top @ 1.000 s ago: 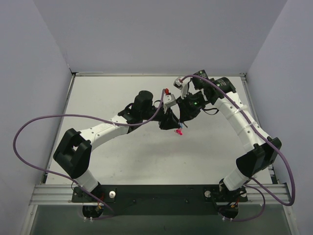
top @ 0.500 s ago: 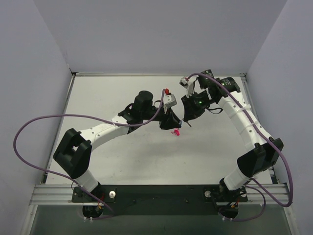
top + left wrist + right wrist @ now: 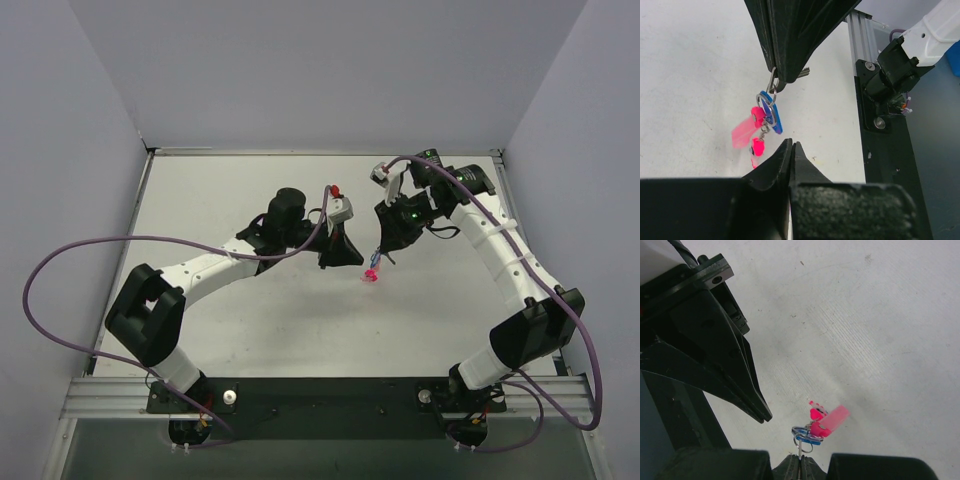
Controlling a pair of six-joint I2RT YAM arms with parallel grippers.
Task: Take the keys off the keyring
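Right tool [image 3: 801, 467] pinches the keyring [image 3: 772, 85]; keys [image 3: 762, 120] dangle over the table [image 3: 690, 60]. Left tool [image 3: 791, 150] is pressed together, empty, just beside them. Keys not yet removed; the next move calls for gripping one key.

**A pale box around a white table**

We see a matte white table [image 3: 250, 320] closed in on three sides by plain walls of pale lavender-grey: the far wall [image 3: 320, 70], the left wall [image 3: 60, 180] and the right wall [image 3: 590, 150]. A thin metal trim [image 3: 250, 152] runs along the table's far edge. At the near edge we find a silvery aluminium rail [image 3: 110, 395] and a black plate [image 3: 330, 410], and nearer still a dark grey-green strip [image 3: 320, 455]. The light falls soft and even. Up close, the tabletop shows faint scuffs and small specks.
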